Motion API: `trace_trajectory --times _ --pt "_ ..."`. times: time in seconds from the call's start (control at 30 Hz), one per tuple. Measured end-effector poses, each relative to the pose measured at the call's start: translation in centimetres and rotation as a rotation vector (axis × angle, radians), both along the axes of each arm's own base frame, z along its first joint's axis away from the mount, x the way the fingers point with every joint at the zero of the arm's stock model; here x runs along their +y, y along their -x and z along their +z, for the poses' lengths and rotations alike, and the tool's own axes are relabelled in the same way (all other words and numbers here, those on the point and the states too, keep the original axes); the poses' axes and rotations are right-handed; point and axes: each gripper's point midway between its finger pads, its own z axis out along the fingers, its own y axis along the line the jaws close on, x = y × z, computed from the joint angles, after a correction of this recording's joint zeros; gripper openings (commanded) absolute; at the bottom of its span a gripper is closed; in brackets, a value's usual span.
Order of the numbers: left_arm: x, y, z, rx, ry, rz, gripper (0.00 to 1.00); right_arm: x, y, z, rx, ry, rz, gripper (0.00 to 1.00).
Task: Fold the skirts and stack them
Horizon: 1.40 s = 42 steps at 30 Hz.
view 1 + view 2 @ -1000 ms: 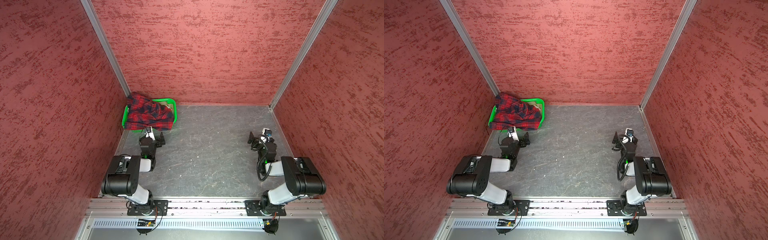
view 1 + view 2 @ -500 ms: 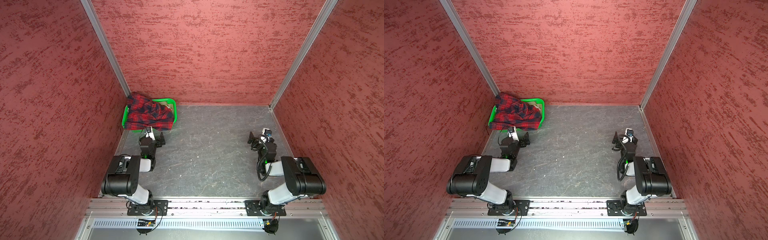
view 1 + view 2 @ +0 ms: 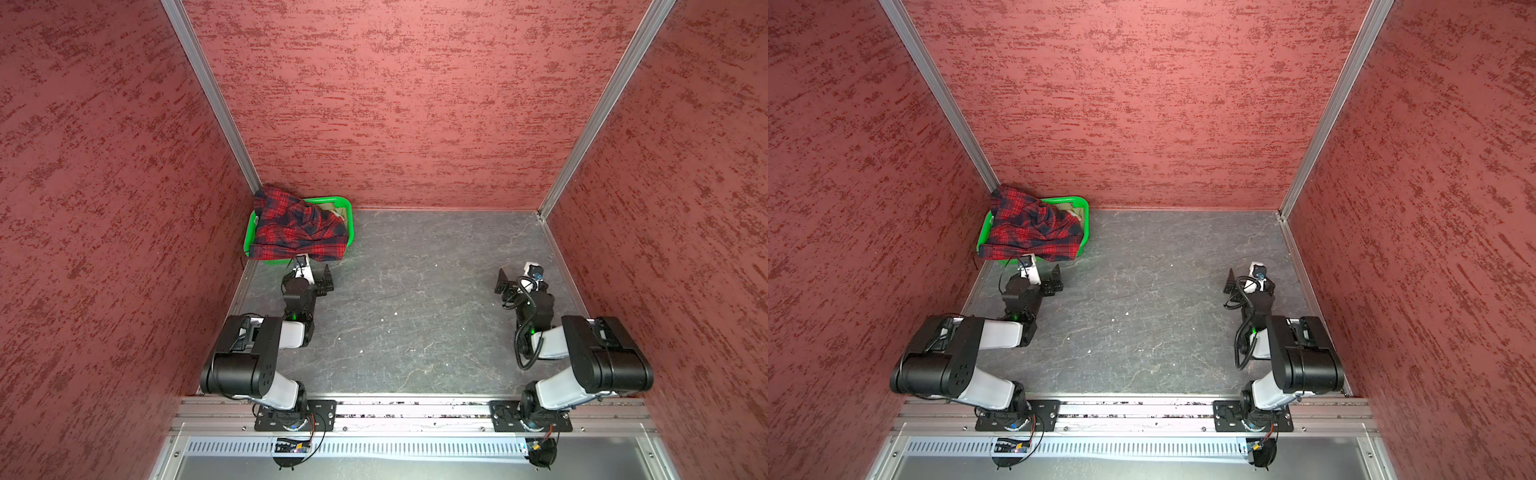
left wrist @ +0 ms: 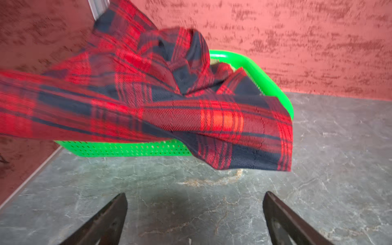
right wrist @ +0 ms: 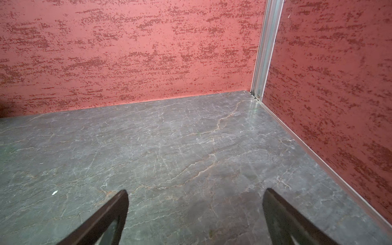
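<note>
Grey marbled desk (image 4: 328, 169): red-and-navy plaid cloth skirt (image 4: 169, 101) heaped over green perforated plastic basket (image 4: 127, 149), just ahead of left claw (image 4: 195, 197). Left claw and right claw (image 5: 195, 195) both gape wide, empty. Nothing folded or stacked yet.

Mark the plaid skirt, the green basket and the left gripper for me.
plaid skirt (image 3: 299, 232): in a top view, middle of the draped cloth.
green basket (image 4: 127, 148): left wrist view, its perforated side wall.
left gripper (image 4: 195, 196): left wrist view, midway between its open fingertips.

Soft, even light, shadows faint. Both top views crisp; in the left wrist view the plaid skirt (image 4: 148, 101) blurs toward the edge.
</note>
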Motion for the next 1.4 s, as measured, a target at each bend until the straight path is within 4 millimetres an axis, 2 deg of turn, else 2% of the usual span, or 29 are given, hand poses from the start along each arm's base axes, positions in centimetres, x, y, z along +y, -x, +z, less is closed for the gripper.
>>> trace_trajectory --times 0.2,0.43,0.57,0.63,0.7,0.77,0.87,0.97,1.07,1.23,1.4 --pt "0.7 0.7 5.2 -0.034 0.013 0.089 1.0 0.1 0.7 3.7 -0.09 0.006 -0.027 0.99" --pt "1.1 2.9 11.3 0.004 0.08 0.186 1.0 0.6 -0.5 8.4 -0.113 -0.053 -0.056 0.99" --pt "1.3 4.0 14.5 0.047 0.147 0.196 0.96 3.8 -2.5 11.3 -0.082 -0.088 0.014 0.98" --pt "1.5 4.0 15.3 0.092 0.2 0.19 0.91 6.3 -3.0 12.5 -0.068 -0.103 0.076 0.96" --pt "1.8 3.7 15.2 0.164 0.263 0.187 0.86 9.1 -3.1 13.3 -0.046 -0.112 0.143 0.95" --pt "2.1 3.1 14.3 0.247 0.33 0.188 0.82 11.8 -2.9 13.5 -0.013 -0.116 0.211 0.94" --pt "2.8 2.7 11.5 0.385 0.452 0.205 0.79 15.7 -2.6 13.6 0.037 -0.116 0.306 0.94" --pt "3.5 3.3 8.5 0.501 0.548 0.247 0.79 19.0 -2.0 13.0 0.082 -0.108 0.387 0.94" --pt "4.1 3.8 7.1 0.553 0.619 0.272 0.77 21.6 -1.3 11.5 0.131 -0.092 0.452 0.94" --pt "4.7 3.2 6.3 0.556 0.684 0.287 0.75 24.4 -0.2 9.4 0.196 -0.064 0.519 0.94" --pt "5.0 1.4 4.8 0.558 0.734 0.293 0.63 25.8 0.4 9.0 0.208 -0.048 0.554 0.94"
